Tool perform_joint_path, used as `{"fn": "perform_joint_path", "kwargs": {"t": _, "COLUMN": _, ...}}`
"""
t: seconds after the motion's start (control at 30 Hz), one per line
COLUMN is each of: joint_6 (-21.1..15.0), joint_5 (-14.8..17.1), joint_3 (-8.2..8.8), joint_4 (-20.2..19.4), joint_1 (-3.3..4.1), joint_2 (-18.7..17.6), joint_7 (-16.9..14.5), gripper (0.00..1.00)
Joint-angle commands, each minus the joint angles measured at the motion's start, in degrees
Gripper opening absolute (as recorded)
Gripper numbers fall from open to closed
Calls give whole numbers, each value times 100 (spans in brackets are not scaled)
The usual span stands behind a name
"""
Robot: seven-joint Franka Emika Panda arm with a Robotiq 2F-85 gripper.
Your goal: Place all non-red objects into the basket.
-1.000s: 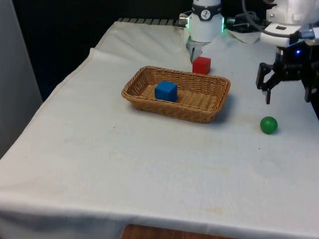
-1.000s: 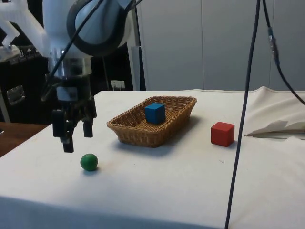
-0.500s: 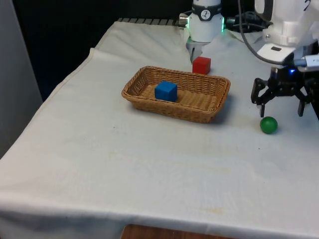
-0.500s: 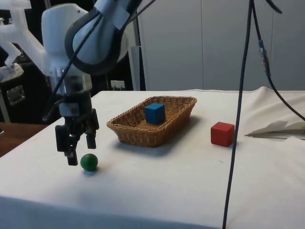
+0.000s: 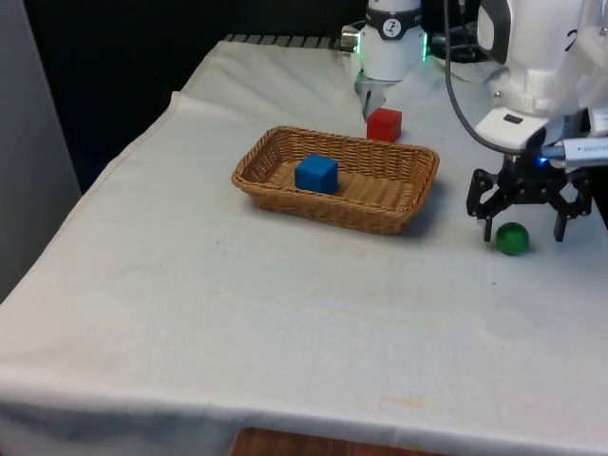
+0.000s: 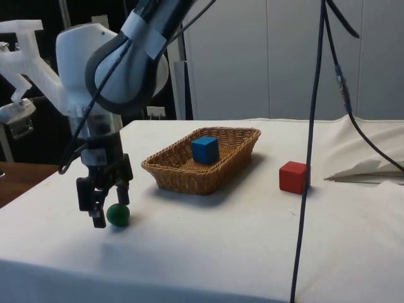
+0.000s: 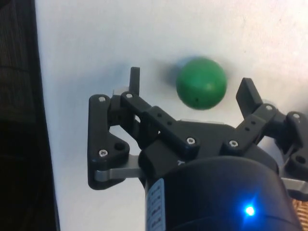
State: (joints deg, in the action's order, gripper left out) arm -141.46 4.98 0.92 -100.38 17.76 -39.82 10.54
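In the front view, the gripper (image 5: 521, 220) hangs low over the white cloth (image 5: 285, 285) at about three o'clock from the wicker basket (image 5: 380, 217), its two fingers spread wide and straddling the green ball (image 5: 513, 238). The ball sits on the cloth, well apart from the basket. A blue cube (image 5: 316, 174) already lies inside the basket, and a red cube (image 5: 384, 124) stands on the cloth just past the basket's far rim, at roughly one o'clock from it.

In the side view, the gripper (image 6: 101, 205) is down almost at cloth level, the green ball (image 6: 118, 214) in full view between the fingers. The basket (image 6: 189, 177) lies at about two o'clock from the ball, with the blue cube (image 6: 205, 149) in it and the red cube (image 6: 295, 177) further along, near three o'clock from the basket.

In the wrist view, the gripper (image 7: 192, 91) is open and holds nothing; the green ball (image 7: 201, 83) lies between the fingertips but off-centre, closer to one finger than the other.

Judging from this, the ball is the last non-red object to move. The risk is in the closing: with the ball off-centre, the nearer finger would likely meet it first and nudge it, and a round ball on cloth could roll out of the gap. If the fingertips close above the ball's widest part, it could squirt downward and escape.
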Motion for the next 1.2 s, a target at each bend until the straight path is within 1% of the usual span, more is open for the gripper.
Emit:
{"fn": "perform_joint_path", "kwargs": {"t": 0.0, "joint_6": 0, "joint_5": 0, "joint_3": 6, "joint_4": 23, "joint_1": 0, "joint_2": -17, "joint_7": 0, "gripper": 100}}
{"fn": "perform_joint_path", "kwargs": {"t": 0.03, "joint_6": 86, "joint_5": 0, "joint_3": -6, "joint_4": 92, "joint_1": -17, "joint_2": -52, "joint_7": -17, "gripper": 100}}
{"fn": "perform_joint_path", "kwargs": {"t": 0.33, "joint_6": 86, "joint_5": 0, "joint_3": 11, "joint_4": 143, "joint_1": -6, "joint_2": -74, "joint_7": -6, "gripper": 100}}
{"fn": "perform_joint_path", "kwargs": {"t": 0.37, "joint_6": 80, "joint_5": 0, "joint_3": 11, "joint_4": 138, "joint_1": -6, "joint_2": -69, "joint_7": -6, "gripper": 97}}
{"fn": "perform_joint_path", "kwargs": {"t": 0.4, "joint_6": 80, "joint_5": 0, "joint_3": 11, "joint_4": 138, "joint_1": -6, "joint_2": -69, "joint_7": -6, "gripper": 90}}
{"fn": "perform_joint_path", "kwargs": {"t": 0.43, "joint_6": 74, "joint_5": 0, "joint_3": 11, "joint_4": 132, "joint_1": -6, "joint_2": -69, "joint_7": 0, "gripper": 69}}
{"fn": "perform_joint_path", "kwargs": {"t": 0.53, "joint_6": 69, "joint_5": 0, "joint_3": 11, "joint_4": 126, "joint_1": 0, "joint_2": -63, "joint_7": 0, "gripper": 34}}
{"fn": "perform_joint_path", "kwargs": {"t": 0.6, "joint_6": 63, "joint_5": 0, "joint_3": 11, "joint_4": 126, "joint_1": -6, "joint_2": -69, "joint_7": 0, "gripper": 13}}
{"fn": "perform_joint_path", "kwargs": {"t": 0.63, "joint_6": 69, "joint_5": 0, "joint_3": 11, "joint_4": 126, "joint_1": 0, "joint_2": -63, "joint_7": 0, "gripper": 13}}
{"fn": "perform_joint_path", "kwargs": {"t": 0.67, "joint_6": 69, "joint_5": 0, "joint_3": 11, "joint_4": 126, "joint_1": 0, "joint_2": -63, "joint_7": 0, "gripper": 2}}
{"fn": "perform_joint_path", "kwargs": {"t": 0.7, "joint_6": 69, "joint_5": 0, "joint_3": 11, "joint_4": 120, "joint_1": 0, "joint_2": -63, "joint_7": 0, "gripper": 0}}
{"fn": "perform_joint_path", "kwargs": {"t": 0.93, "joint_6": 63, "joint_5": 0, "joint_3": 11, "joint_4": 126, "joint_1": 0, "joint_2": -69, "joint_7": 0, "gripper": 0}}
{"fn": "perform_joint_path", "kwargs": {"t": 1.03, "joint_6": 115, "joint_5": 0, "joint_3": 29, "joint_4": 80, "joint_1": -29, "joint_2": 23, "joint_7": -63, "gripper": 0}}
{"fn": "perform_joint_path", "kwargs": {"t": 1.17, "joint_6": 246, "joint_5": 0, "joint_3": 52, "joint_4": 63, "joint_1": -34, "joint_2": 172, "joint_7": -97, "gripper": 0}}
